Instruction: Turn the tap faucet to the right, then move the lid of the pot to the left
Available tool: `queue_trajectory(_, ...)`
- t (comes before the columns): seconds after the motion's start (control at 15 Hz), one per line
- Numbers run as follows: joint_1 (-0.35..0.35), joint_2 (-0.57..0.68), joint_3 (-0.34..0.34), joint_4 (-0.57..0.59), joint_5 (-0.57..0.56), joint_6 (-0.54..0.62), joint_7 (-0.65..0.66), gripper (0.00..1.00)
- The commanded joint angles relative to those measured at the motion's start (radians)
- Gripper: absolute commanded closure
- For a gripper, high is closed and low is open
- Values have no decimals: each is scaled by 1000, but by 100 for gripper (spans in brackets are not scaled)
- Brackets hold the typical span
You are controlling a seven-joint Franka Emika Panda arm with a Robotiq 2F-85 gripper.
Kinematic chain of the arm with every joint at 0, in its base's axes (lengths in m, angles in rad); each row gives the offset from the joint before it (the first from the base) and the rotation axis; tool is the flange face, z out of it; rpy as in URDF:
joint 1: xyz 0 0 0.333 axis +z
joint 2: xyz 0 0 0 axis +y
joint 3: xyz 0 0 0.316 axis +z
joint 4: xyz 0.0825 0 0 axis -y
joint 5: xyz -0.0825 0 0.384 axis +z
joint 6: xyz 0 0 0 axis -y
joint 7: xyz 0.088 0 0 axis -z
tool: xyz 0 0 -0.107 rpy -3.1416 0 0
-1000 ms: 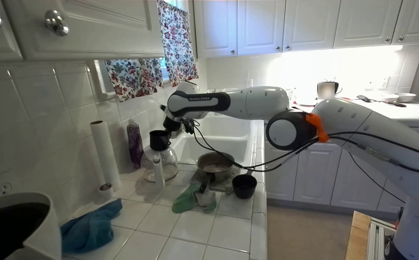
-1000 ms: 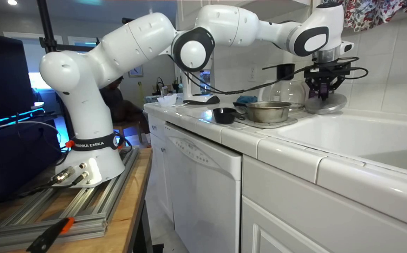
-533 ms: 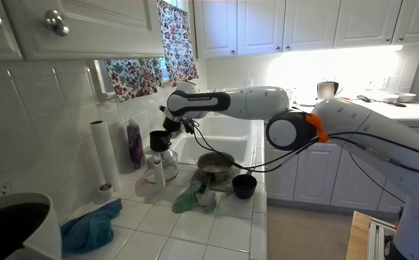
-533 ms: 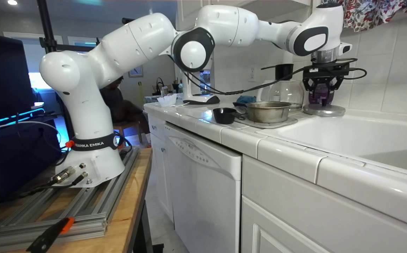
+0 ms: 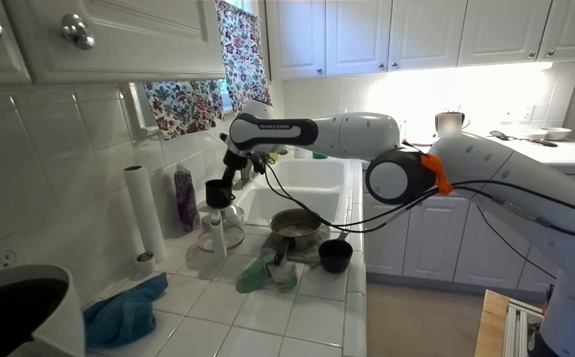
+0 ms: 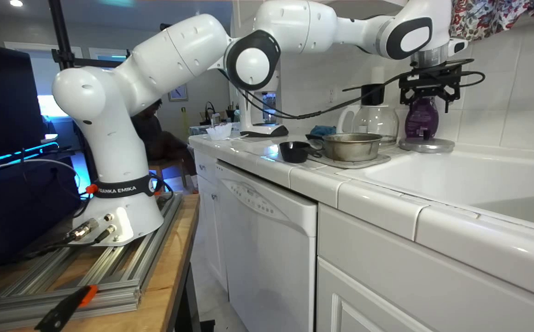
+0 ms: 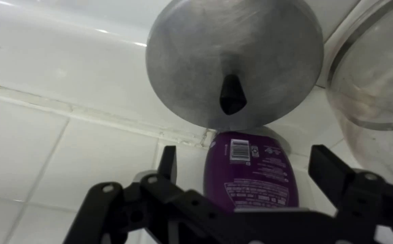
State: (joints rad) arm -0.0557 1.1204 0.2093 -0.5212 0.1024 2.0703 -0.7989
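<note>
“One white arm (image 6: 285, 25) arches across to the edge of the sink (image 6: 437, 177), wrist (image 6: 429, 56) bent downward. Its gripper (image 7: 243, 156)?”
“Aloft, fingers (image 7: 168, 162) spread apart.”
“Pot lid (image 7: 260, 57)?”
“Lower, flat at that edge.”
“Tap (image 5: 246, 172)?”
“Partly hidden behind the gripper. Atop the lid, a black knob (image 7: 232, 96).”

Kitchen, fitted with white cabinets (image 5: 359, 34)
A sink (image 5: 312, 190) is set into the tiled surface (image 5: 262, 317) (floral curtains (image 5: 245, 54) hung nearby), with a dishwasher (image 6: 267, 244) built in below.
</note>
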Motion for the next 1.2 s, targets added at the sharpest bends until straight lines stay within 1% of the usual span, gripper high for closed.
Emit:
queue_trajectory(0.0, 11, -69, -98, -29, -58, -32, 191, 0)
queue_trajectory(0.33, 25, -152, -219, -55, -84, -110, 435, 0)
queue_trajectory(0.47, 43, -176, -260, -55, -91, -149, 543, 0)
queue_trajectory(0.8, 113, -225, -352, -54, -112, -260, 827, 0)
queue_trajectory(0.87, 83, -177, -322, -1, -79, -222, 726, 0)
queue_trajectory(1.0, 103, -190, -341, -3, -84, -246, 787, 0)
queue_trajectory(1.13, 106, -191, -346, -4, -85, -247, 803, 0)
